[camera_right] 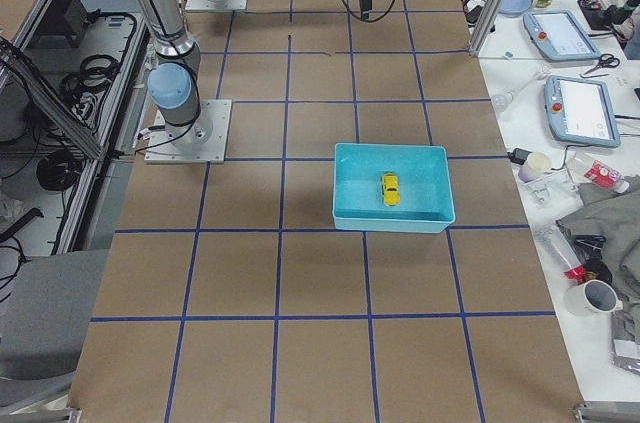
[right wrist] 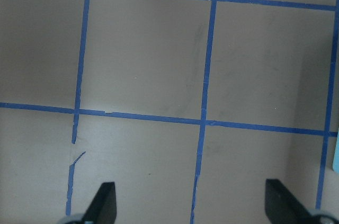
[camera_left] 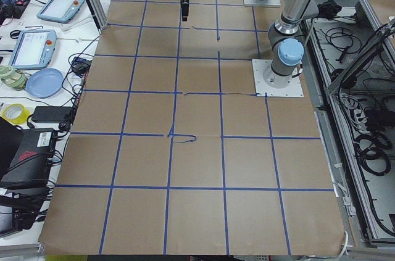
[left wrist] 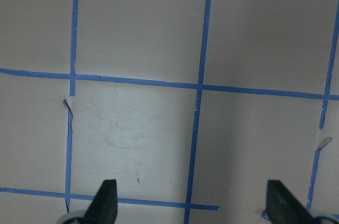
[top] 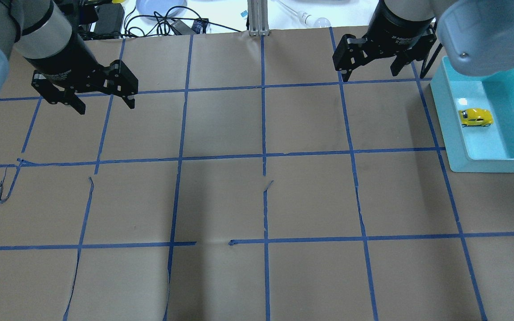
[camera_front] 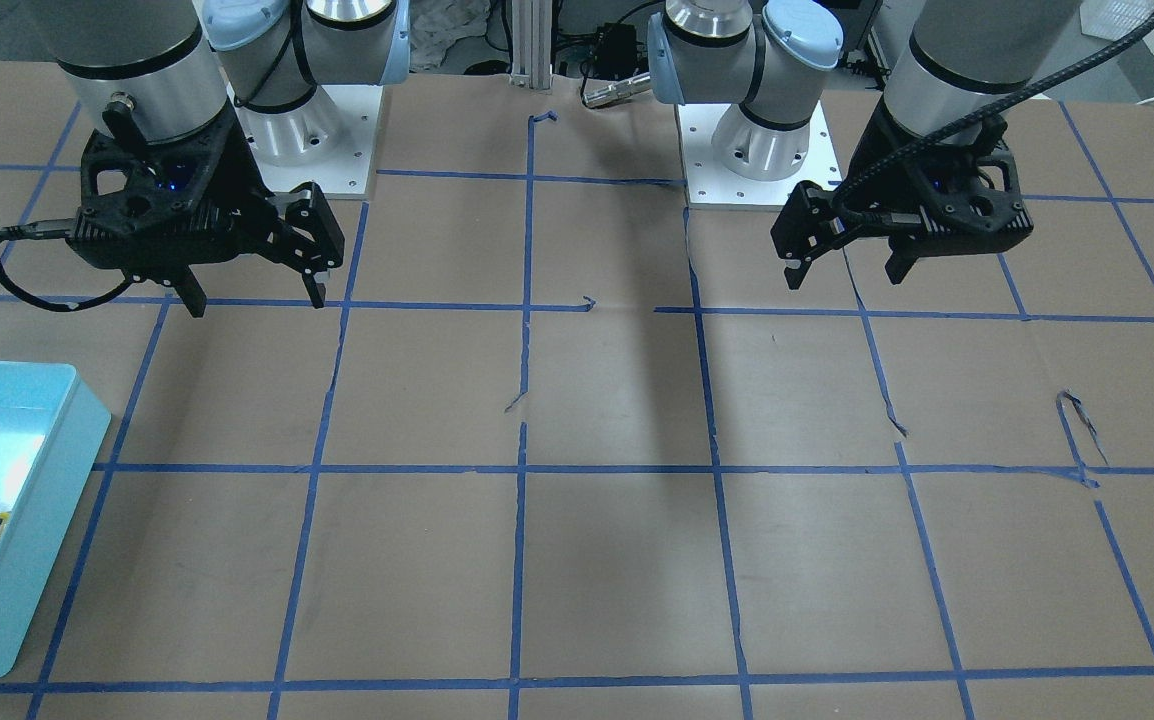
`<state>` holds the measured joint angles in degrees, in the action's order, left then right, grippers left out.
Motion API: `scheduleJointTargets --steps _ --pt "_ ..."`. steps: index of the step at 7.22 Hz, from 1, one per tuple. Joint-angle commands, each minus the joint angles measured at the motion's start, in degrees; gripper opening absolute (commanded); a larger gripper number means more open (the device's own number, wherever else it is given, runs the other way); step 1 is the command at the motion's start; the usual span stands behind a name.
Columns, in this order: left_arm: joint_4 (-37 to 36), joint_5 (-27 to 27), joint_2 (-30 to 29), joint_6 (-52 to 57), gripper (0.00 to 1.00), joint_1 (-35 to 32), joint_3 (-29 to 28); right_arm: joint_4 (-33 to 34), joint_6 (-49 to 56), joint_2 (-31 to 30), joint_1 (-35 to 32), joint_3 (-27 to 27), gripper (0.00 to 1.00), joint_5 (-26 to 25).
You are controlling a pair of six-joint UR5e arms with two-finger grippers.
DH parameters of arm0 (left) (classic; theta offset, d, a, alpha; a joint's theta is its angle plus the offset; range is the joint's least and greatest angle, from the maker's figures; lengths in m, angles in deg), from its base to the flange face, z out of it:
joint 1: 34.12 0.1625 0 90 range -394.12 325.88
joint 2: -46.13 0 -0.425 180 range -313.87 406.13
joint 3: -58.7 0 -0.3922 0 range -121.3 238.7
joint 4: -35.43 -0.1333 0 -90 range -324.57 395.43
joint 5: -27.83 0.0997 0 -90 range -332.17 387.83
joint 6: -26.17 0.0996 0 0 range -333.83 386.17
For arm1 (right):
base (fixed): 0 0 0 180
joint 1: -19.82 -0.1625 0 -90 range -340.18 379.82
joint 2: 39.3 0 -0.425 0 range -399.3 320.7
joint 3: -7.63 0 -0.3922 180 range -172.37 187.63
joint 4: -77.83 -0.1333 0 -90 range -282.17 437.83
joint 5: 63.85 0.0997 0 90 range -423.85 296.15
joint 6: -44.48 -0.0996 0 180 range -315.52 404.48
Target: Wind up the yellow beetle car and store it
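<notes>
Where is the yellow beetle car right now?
The yellow beetle car sits inside the teal bin at the overhead view's right edge, near the right gripper.

Tiny bright yellow beetle car (top: 475,118), dark windows, resting on floor of light-blue bin (top: 493,166), clear of its walls

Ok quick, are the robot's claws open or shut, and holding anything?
Left gripper: open, holding nothing.
Right gripper: open, holding nothing.
The yellow beetle car lies in the teal bin.

Yellow beetle car (top: 475,117) in turquoise bin (top: 479,151); brown table (top: 310,191) gridded with blue tape.
</notes>
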<state>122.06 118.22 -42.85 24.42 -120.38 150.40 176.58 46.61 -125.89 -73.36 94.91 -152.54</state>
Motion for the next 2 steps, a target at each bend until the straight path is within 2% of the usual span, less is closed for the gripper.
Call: scheduleJointTargets --steps 1,2 --pt "0.2 -0.2 0.3 0.0 1.0 0.0 0.1 -0.7 -0.2 -0.7 0.0 0.0 1.0 -0.2" --pt "0.1 -0.1 0.3 -0.1 1.0 0.0 0.1 -0.8 -0.2 -0.9 0.0 0.1 1.0 -0.2"
